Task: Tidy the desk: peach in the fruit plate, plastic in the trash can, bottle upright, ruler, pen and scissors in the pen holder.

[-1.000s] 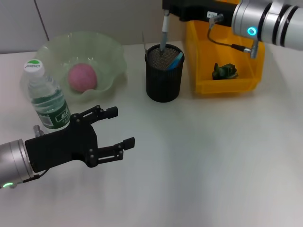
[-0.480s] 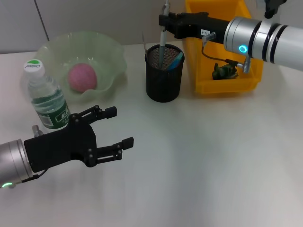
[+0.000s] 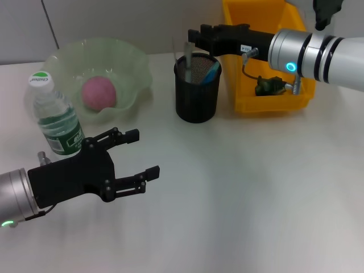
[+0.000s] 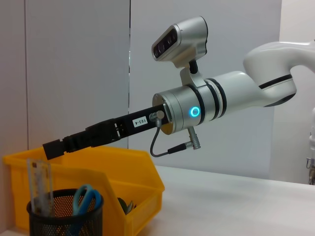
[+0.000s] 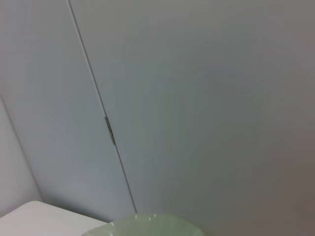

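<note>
From the head view, the right gripper (image 3: pixel 196 35) reaches over the pen holder (image 3: pixel 197 88), just above the pen (image 3: pixel 187 51) standing inside; whether its fingers still pinch the pen I cannot tell. The left gripper (image 3: pixel 137 154) hovers open beside the upright bottle (image 3: pixel 56 117). Behind the bottle, the peach (image 3: pixel 99 92) sits in the fruit plate (image 3: pixel 133 62).

In the left wrist view, the ruler (image 4: pixel 41 181) and scissors (image 4: pixel 86 198) stand in the holder beneath the right gripper.

The right wrist view shows only the plate's rim.

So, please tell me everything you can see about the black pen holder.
The pen holder is a round black cup of what looks like metal mesh, standing upright on the white table between the green plate and the yellow bin. Inside stand blue-handled scissors, a clear ruler and a grey pen. The right gripper hovers just above its rim.
</note>
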Motion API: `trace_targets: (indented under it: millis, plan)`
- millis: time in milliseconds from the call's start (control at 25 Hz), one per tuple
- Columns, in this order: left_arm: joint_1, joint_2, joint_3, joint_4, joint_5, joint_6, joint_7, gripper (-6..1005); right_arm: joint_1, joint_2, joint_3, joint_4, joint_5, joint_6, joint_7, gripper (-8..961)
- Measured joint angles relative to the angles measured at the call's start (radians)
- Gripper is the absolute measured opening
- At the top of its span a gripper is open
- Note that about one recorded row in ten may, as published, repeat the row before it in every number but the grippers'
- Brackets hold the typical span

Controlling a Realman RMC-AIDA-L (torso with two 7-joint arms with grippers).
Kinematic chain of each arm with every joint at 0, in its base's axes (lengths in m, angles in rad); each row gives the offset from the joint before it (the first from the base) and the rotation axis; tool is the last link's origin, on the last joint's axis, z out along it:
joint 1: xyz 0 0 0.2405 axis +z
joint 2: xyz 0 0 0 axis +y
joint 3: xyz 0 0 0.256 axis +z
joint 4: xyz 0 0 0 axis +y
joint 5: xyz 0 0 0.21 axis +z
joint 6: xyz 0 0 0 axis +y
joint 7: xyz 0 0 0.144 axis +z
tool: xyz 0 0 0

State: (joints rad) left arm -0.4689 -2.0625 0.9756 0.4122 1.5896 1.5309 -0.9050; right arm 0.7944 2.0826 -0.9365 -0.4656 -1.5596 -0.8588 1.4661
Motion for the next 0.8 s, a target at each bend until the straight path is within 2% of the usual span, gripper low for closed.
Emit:
trace_targets:
  millis: [240, 440, 560, 640, 800]
  plan:
    - [0.001, 0.000, 0.000, 0.000, 0.002, 0.000, 0.000, 861, -0.014, 0.002, 0.001, -0.001, 0.003, -0.004, -0.001, 328]
    - [0.004, 0.001, 0.000, 0.002, 0.001, 0.000, 0.000, 861, -0.038, 0.003, 0.002, -0.022, 0.044, -0.024, -0.010, 568]
    - [0.006, 0.001, 0.000, 0.002, -0.002, 0.000, 0.000, 861, -0.059, 0.003, -0.001, -0.034, 0.098, -0.072, -0.033, 668]
    - [0.006, 0.001, 0.000, 0.002, -0.002, 0.000, 0.000, 861, -0.098, 0.000, 0.006, -0.063, 0.174, -0.147, -0.052, 697]
    - [0.007, 0.001, -0.005, 0.000, -0.003, 0.001, -0.005, 861, -0.149, -0.002, 0.012, -0.096, 0.218, -0.219, -0.053, 754]
